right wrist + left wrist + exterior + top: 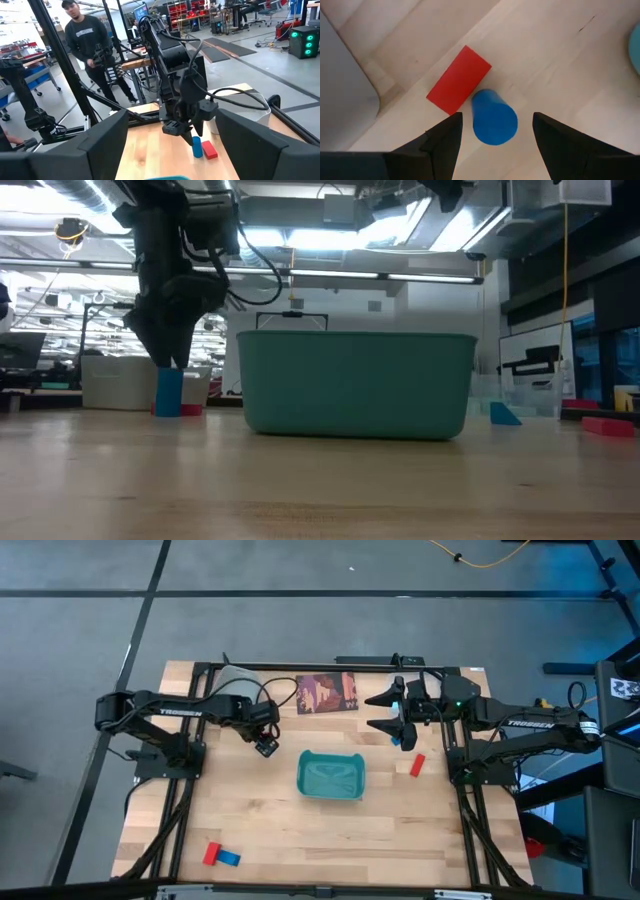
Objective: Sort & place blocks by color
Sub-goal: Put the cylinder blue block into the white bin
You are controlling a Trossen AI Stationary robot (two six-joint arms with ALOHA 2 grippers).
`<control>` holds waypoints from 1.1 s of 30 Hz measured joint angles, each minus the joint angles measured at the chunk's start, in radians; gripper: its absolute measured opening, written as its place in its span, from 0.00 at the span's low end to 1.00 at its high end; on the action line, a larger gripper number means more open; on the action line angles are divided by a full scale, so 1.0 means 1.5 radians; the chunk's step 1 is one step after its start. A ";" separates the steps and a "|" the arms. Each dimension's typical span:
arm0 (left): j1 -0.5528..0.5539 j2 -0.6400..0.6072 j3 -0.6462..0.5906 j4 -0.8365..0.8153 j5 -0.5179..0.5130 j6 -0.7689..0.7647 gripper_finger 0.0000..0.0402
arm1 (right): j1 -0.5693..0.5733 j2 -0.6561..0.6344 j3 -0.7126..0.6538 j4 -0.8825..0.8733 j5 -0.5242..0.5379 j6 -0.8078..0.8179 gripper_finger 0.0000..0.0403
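Observation:
A blue block (494, 117) stands on end on the table, touching a red block (460, 79) that lies flat beside it. My left gripper (495, 131) hangs over them, open, pointing down, one finger on either side of the blue block and apart from it; the low view shows it just above the blue block (168, 392). My right gripper (372, 712) is open and held above the table near the far right, pointing toward the left arm. Another red block (417, 765) lies right of the teal tray (332, 776). A red (212, 854) and blue pair (230, 859) lies near the front left.
The brownish-red card (327, 693) lies at the far edge. A white container (236, 677) sits at the far left behind the left arm. A light cyan block (503, 414) lies right of the tray. A person (87, 40) stands beyond the table.

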 joint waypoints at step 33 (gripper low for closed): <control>-0.002 0.063 0.000 0.023 -0.003 0.035 0.58 | 0.000 0.000 0.000 0.000 0.000 -0.002 0.76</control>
